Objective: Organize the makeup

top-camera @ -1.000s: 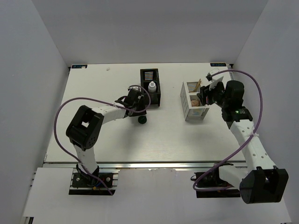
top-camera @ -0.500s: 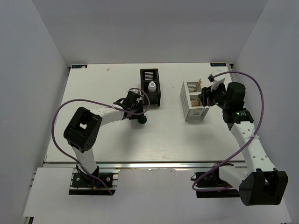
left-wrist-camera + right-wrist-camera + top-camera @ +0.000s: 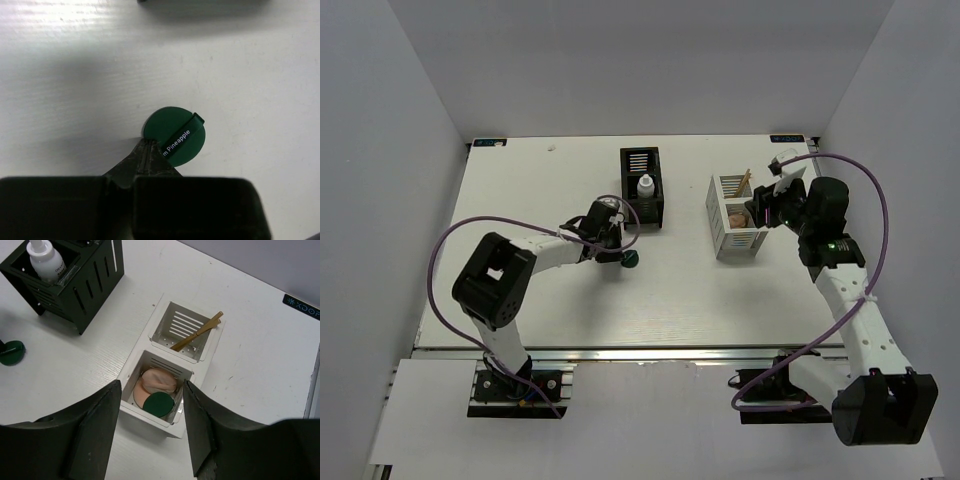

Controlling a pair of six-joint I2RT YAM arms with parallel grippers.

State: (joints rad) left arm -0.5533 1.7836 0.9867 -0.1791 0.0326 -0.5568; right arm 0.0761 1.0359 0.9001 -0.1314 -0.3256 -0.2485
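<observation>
Overhead, left gripper: it is resting near the middle of the table, right beside the green disc.
Overhead, right gripper: it is hovering by the white box in the right half of the frame.
Overhead, black box: it is standing at upper centre, holding the white bottle.
Left wrist, fingers: they are pressing fully together with nothing seen between them. The tips are touching the lower-left rim of the green disc, which is lying flat at mid-frame.
Right wrist, fingers: they are standing wide apart, gripping nothing, and framing the white box at centre.
Right wrist, white box: its upper compartment is holding the leaning tan sticks. Its lower compartment is holding the peach puffs with a second green disc on top.
Right wrist, left edge: the green disc is lying on the table.
</observation>
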